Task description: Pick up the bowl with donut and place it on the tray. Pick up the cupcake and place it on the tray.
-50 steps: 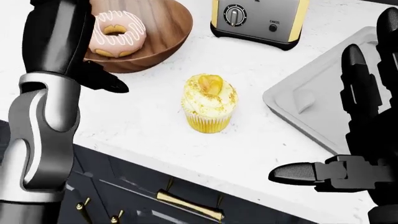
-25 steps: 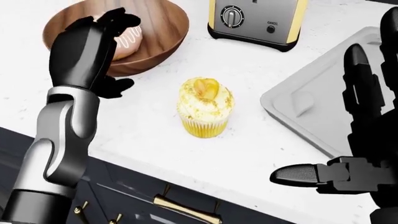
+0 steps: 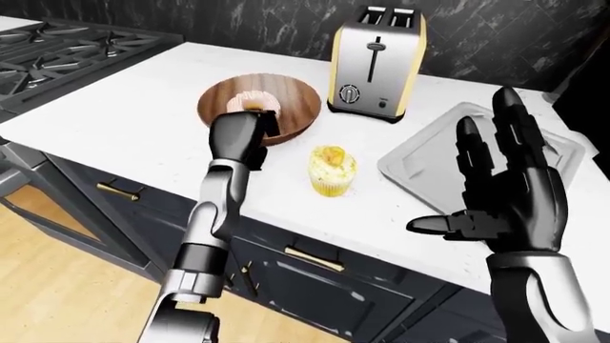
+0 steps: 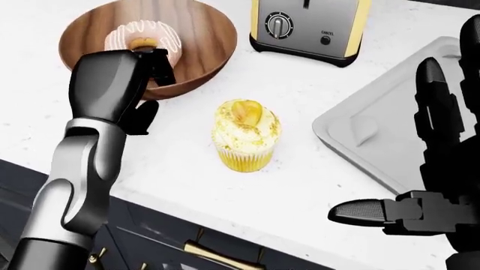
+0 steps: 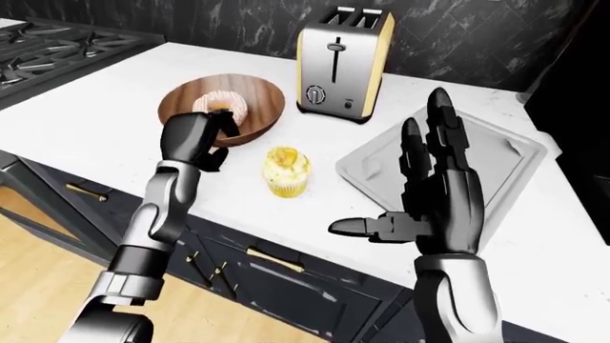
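White speckled stone surface (image 4: pixel 180 169) runs across a dark kitchen, with navy cabinet doors and brass handles (image 3: pixel 312 259) below its near edge and pale wood floor (image 3: pixel 57 286) at the bottom left of the left-eye view.

Nearest the camera, the right robot hand (image 5: pixel 429 193) is raised with the palm away from the camera, fingers spread wide apart and thumb sticking out to the view's left, gripping nothing. It hangs over the near edge, partly in front of the flat grey metal tray (image 3: pixel 424 153).

Next up, the left robot hand (image 4: pixel 124 84) is at the near rim of the round brown wooden bowl (image 4: pixel 198 34). Its fingers curl over the rim, but I can't tell if they're actually clamped on it.

Between bowl and tray sits the yellow cupcake with cream frosting (image 4: pixel 245 135), upright on the surface, clear of both hands.

Inside the bowl is the pink-iced donut with white stripes (image 4: pixel 142 35).

Farther off stands a silver and yellow two-slot toaster (image 3: pixel 377 64), then the black marbled wall (image 3: pixel 238 21). Gas stove grates (image 3: pixel 57 50) show at top left.
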Available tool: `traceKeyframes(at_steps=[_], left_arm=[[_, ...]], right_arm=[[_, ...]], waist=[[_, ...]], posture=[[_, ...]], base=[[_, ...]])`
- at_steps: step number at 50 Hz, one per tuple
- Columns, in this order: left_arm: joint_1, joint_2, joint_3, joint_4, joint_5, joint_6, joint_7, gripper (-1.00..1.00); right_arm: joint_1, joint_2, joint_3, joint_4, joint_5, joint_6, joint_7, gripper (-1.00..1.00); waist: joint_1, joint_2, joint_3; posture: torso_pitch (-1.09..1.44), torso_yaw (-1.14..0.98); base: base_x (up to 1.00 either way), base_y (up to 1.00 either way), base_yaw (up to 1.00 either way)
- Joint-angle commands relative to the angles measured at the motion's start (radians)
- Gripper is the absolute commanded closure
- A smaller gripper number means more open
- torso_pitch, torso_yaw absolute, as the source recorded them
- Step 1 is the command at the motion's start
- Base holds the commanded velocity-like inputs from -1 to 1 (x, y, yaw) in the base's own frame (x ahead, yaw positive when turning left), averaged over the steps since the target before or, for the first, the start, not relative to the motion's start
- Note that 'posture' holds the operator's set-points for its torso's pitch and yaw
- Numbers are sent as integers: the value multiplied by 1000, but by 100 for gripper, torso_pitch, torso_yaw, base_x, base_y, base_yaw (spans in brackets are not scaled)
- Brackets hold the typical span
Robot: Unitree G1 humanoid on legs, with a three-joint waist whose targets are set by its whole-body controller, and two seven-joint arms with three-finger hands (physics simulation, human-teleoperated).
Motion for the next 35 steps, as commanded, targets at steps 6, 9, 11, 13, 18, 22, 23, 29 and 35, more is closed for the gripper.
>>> traceKeyframes(at_steps=[6,9,11,13,18,22,23,29,35], left_arm=[[20,16,27,-236,16,33,-125,100],[48,21,43,-338,18,58,-183,100],[65,24,51,-390,12,66,-213,100],[79,26,62,-464,5,85,-255,100],[84,29,72,-619,-12,118,-342,100],[89,22,71,-679,-11,137,-384,100],[90,20,71,-695,-10,144,-398,100],[88,22,77,-701,-19,149,-398,100],[92,24,76,-701,-18,149,-392,100]], right_arm=[[-19,-11,-19,-40,15,-19,-2,-100],[-20,-16,-31,-46,23,-12,-5,-100],[-25,-20,-39,-57,34,-1,-10,-100],[-28,-26,-51,-69,46,8,-15,-100],[-31,-36,-64,-82,59,15,-19,-100],[-24,-37,-67,-89,65,13,-17,-100],[-20,-37,-67,-88,64,9,-14,-100],[-9,-30,-60,-80,53,-4,-6,-100],[-8,-23,-50,-66,42,-16,-4,-100]], waist=[[-2,0,-20],[-2,1,-19],[-2,0,-17],[-1,0,-16],[2,-3,-13],[4,-6,-9],[5,-7,-8],[21,1,-16],[17,-16,-1]], posture=[[0,0],[0,0],[0,0],[0,0],[0,0],[0,0],[0,0],[0,0],[0,0]], base=[[0,0,0],[0,0,0],[0,0,0],[0,0,0],[0,0,0],[0,0,0],[-2,0,0],[-12,0,0],[-16,0,0]])
